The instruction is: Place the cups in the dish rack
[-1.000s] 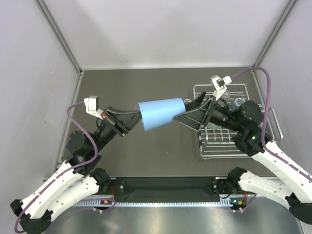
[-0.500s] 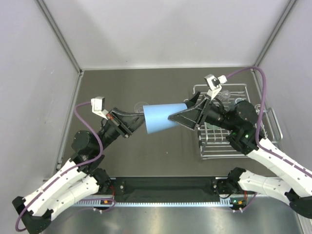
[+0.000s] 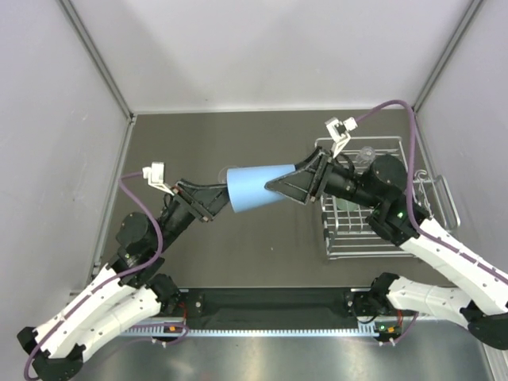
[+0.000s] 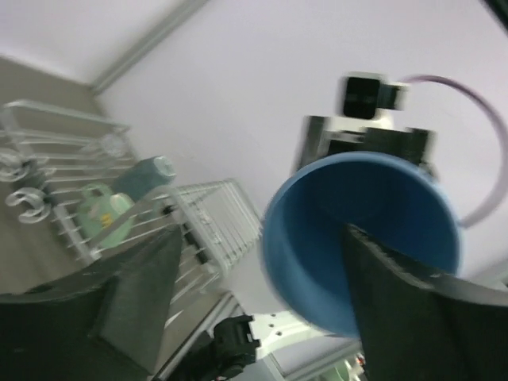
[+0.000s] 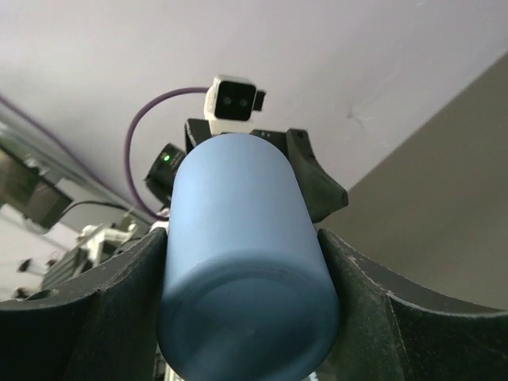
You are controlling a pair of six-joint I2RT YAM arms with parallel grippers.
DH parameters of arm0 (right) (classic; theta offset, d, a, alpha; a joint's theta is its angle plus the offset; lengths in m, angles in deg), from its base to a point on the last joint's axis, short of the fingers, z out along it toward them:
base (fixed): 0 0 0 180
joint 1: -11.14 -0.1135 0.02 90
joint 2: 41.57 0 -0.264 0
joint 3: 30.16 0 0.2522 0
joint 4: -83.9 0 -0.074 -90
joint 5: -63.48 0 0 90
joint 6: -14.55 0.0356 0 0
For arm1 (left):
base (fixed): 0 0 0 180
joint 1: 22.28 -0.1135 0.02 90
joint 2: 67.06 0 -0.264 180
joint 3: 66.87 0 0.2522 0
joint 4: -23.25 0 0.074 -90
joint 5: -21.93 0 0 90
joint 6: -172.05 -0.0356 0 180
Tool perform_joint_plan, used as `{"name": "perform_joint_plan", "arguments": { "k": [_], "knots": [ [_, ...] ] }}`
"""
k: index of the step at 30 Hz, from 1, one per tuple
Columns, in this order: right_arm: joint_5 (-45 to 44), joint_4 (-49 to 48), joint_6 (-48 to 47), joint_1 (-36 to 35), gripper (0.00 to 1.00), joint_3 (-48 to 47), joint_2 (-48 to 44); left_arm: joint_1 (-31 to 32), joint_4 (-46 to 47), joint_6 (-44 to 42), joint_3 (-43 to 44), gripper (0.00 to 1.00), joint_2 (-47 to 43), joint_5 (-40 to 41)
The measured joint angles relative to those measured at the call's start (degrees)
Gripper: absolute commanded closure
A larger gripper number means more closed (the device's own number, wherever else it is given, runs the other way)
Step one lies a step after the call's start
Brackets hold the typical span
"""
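Note:
A blue tumbler [image 3: 254,189] hangs on its side in mid-air over the table's middle, its mouth pointing left. My right gripper [image 3: 284,187] is shut on its base end, and in the right wrist view both fingers press the blue tumbler [image 5: 246,262] from either side. My left gripper [image 3: 216,198] is open at the rim. The left wrist view looks into the tumbler's mouth [image 4: 361,238], with one finger [image 4: 429,317] in front of it. The dish rack [image 3: 361,244] stands at the right. It holds a teal-green mug [image 3: 349,208] and a clear tumbler [image 3: 366,152].
The left wrist view looks across to the dish rack [image 4: 214,214], where a green mug [image 4: 103,216], a teal cup [image 4: 144,176] and clear cups [image 4: 20,163] sit. Grey walls close in the dark tabletop [image 3: 238,254] on three sides.
My left gripper has let go of the tumbler's rim and opened wide. My right gripper has closed on the tumbler's base end, and has shifted slightly left.

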Motion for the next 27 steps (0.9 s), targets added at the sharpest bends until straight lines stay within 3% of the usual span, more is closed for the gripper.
{"name": "perform_joint_plan", "arguments": {
  "k": [3,8,11,18,27],
  "knots": [
    [-4.0,7.6,-3.6,0.0,1.0,-5.3,1.0,0.1,-10.6,-0.1,1.6,0.02,-1.2,6.3],
    [-17.7,24.5,-12.2,0.0,1.0,-20.6,4.8,0.0,-32.9,1.4,7.3,0.08,-1.7,19.7],
    [-29.0,34.6,-17.7,0.2,1.0,-30.9,9.0,0.0,-40.5,1.2,8.3,0.11,-1.7,23.6],
    [-46.6,49.4,-27.7,5.0,1.0,-47.4,22.3,0.0,-47.1,-1.4,8.3,0.14,-1.7,25.6],
    [-46.5,57.6,-36.2,19.6,1.0,-57.4,38.4,0.0,-50.4,-4.1,8.7,0.16,-2.1,25.4]
  ]
}}
